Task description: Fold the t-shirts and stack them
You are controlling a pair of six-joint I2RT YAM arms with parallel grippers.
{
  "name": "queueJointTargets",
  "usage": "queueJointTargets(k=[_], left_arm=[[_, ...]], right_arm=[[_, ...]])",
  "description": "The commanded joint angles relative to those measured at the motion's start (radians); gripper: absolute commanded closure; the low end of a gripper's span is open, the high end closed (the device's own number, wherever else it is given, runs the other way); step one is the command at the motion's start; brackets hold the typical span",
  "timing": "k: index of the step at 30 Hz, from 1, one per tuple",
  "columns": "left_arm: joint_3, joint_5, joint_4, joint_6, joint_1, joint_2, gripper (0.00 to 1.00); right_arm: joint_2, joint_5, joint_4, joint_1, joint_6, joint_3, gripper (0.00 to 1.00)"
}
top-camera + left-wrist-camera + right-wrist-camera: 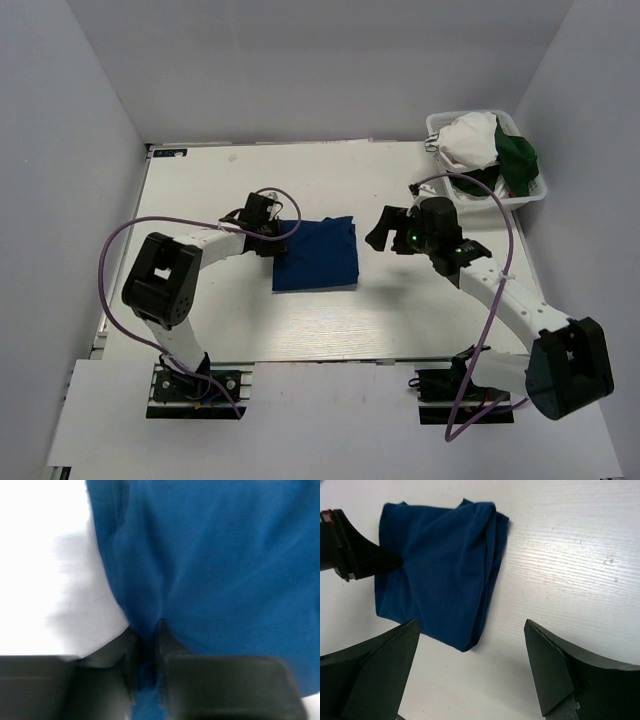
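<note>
Findings, top view: the blue tee (316,254) lies folded to a rough rectangle in the middle of the bench (330,330). The left end effector (268,236) is at its left edge. The right end effector (385,228) is just off its right edge, not touching. A white tee (470,138) and a green tee (517,155) sit heaped in the basket (528,197) at the far right corner.

Left wrist view: your fingers are clenched on a pinch of blue hem, and the cloth puckers into the jaws.

Right wrist view: the fingers stand spread wide, released, holding nothing. One corner of the tee shows between them.

Judgement: the cotton is light and limp, and will likely slump or unfold if dragged. Take hold at doubled edges or corners, through every layer.
</note>
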Motion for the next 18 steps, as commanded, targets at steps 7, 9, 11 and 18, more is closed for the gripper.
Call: queueJointTargets(k=[7,9,11,18], left_arm=[[0.249,-0.177,-0.193,0.079,0.023,0.184,1.00],[0.375,-0.296,-0.263,0.107,0.032,0.248,1.00],[0.495,-0.398,-0.358,0.156,0.041,0.291,1.00],[0.657,-0.582,-0.389,0.360,0.167,0.403,1.00]], right_arm=[[-0.062,0.121,-0.010,-0.007,-0.004,-0.020,0.10],[-0.060,0.153,-0.005,-0.010,-0.017,-0.021,0.10],[-0.057,0.155,-0.001,-0.008,-0.020,-0.021,0.10],[-0.102,0.115,0.059,-0.011,-0.089,-0.034,0.10]])
